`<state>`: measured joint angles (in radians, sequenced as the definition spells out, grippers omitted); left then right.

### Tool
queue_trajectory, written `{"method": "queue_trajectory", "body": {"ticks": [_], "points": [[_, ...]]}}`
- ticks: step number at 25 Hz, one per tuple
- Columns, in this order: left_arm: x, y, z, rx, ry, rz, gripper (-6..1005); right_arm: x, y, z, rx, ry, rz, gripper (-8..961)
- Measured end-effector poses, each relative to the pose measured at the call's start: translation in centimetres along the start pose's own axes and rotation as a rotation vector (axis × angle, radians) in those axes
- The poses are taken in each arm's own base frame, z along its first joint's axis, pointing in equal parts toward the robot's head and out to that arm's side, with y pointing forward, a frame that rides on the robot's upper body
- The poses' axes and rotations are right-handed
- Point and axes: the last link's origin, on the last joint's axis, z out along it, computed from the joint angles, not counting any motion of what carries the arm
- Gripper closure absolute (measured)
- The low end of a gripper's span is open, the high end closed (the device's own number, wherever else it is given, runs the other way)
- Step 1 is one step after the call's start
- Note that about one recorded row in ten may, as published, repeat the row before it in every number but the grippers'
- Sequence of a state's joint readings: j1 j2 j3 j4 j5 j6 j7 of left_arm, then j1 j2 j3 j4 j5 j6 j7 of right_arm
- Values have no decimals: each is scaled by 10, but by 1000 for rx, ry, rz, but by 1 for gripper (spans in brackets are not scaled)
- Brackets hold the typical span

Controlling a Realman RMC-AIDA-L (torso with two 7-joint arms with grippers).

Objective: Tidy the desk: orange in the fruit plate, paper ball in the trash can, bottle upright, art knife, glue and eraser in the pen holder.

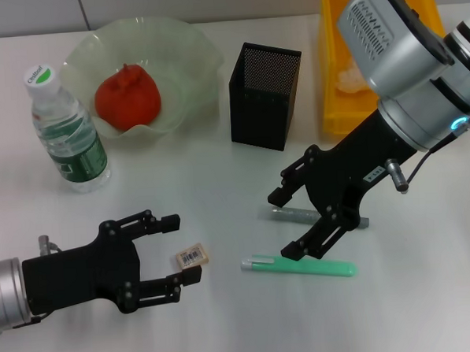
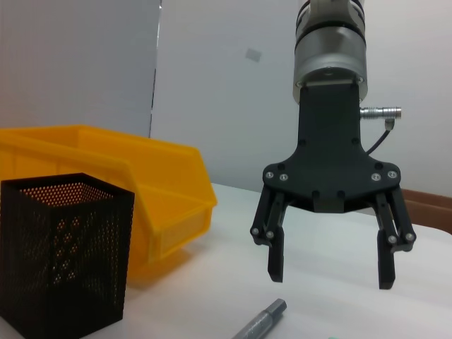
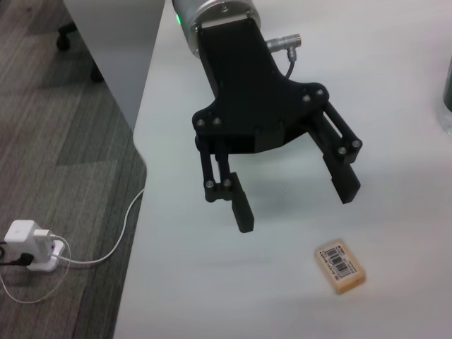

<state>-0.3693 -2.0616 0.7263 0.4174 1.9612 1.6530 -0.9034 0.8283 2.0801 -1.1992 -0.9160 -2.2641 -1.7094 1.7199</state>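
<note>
Eraser [image 1: 191,256] lies flat on the desk [image 1: 220,192], barcode label up, well in front of the pen holder [image 1: 264,96] and to its left; left gripper [image 1: 179,251] hangs above and short of it, fingers spread wide, neither touching yet. Right gripper [image 1: 289,222] hangs over the grey stick [image 1: 296,214], likely the glue, just in front of the pen holder; its fingers likewise splayed, nothing held; the green art knife [image 1: 300,266] lies just beyond that, nearer the robot. Orange [image 1: 128,95] already sits in the fruit plate [image 1: 185,44], left of the pen holder; bottle [image 1: 65,128] stands upright further left; a pale lump inside the trash can [image 1: 337,100], right of the pen holder, may be the paper ball, hard to confirm. Step in hand, by my reading: small items into the pen holder, both arms poised to pick. Next calls for lowering, closing squarely on the thin eraser without nudging it, then lifting clear of the mesh rim.
</note>
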Motion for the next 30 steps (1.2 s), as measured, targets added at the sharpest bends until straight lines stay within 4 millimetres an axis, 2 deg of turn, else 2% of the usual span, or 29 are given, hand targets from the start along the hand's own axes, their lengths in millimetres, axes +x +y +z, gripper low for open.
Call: {"method": "queue_trajectory", "body": {"ticks": [20,30], "points": [[5,-7,1,5,1,-18,191,-2,-1,2,12,0,-34,133],[7,-10,0,12,-6,-27,190,-13,0,11,-20,70,-94,135]]}}
